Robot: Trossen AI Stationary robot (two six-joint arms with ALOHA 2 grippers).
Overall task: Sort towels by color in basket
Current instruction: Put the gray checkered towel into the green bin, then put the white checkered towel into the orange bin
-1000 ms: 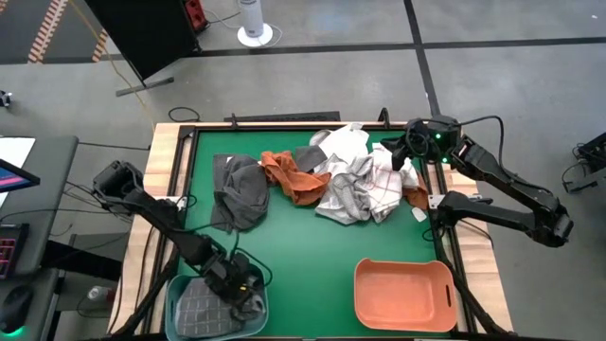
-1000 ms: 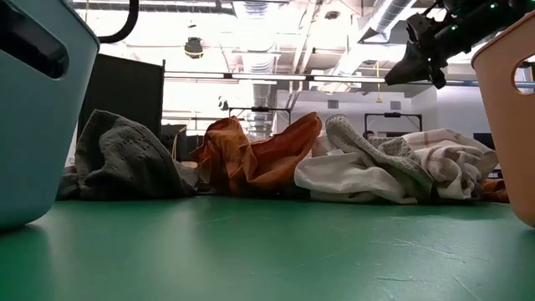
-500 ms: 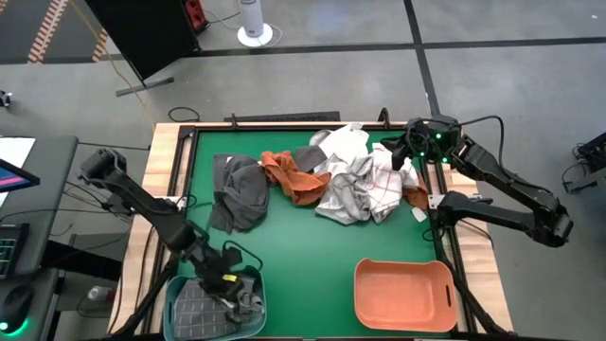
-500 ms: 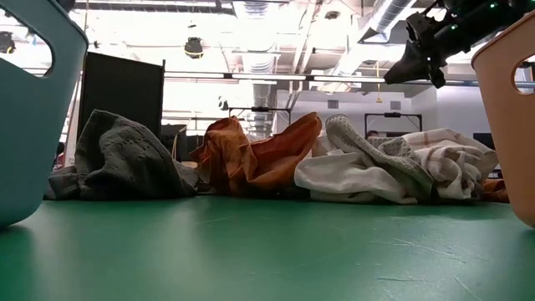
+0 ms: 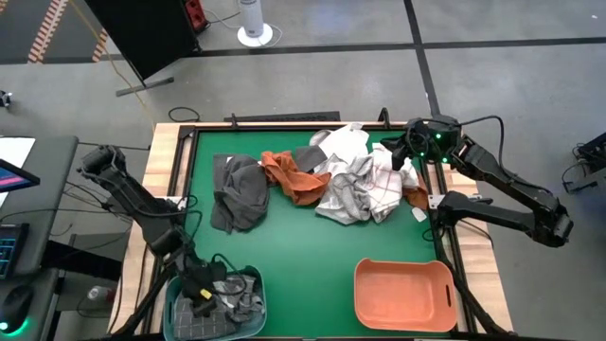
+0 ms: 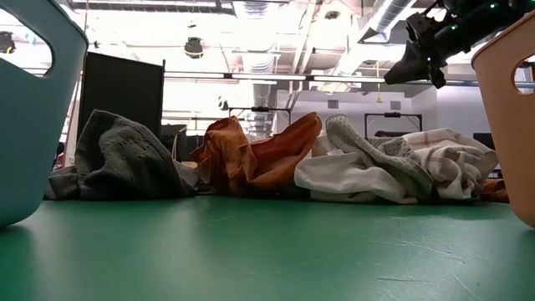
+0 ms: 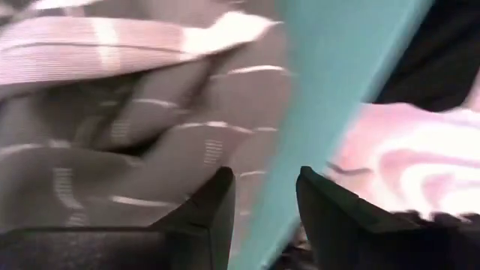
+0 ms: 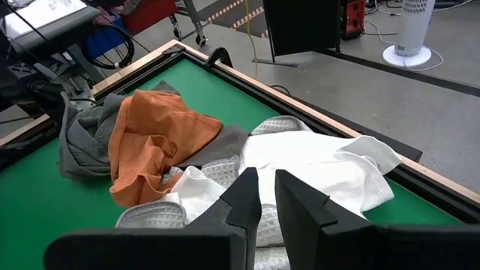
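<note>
The flat work surface (image 5: 312, 246) is green, edged by a pale wooden frame (image 5: 167, 152). The rectangular plastic basket at the left (image 5: 174, 305) is teal; the crumpled cloth inside it (image 5: 241, 303) is dark grey with thin pale stripes. The rectangular plastic basket at the right (image 5: 405, 294) is orange. In the pile: a dark grey towel (image 5: 241, 192), a rust orange towel (image 5: 289, 176), a plain white towel (image 5: 346, 142), a light grey textured towel (image 5: 346, 197), and a white towel with thin reddish checks (image 5: 386, 185). Both arms are dark.
</note>
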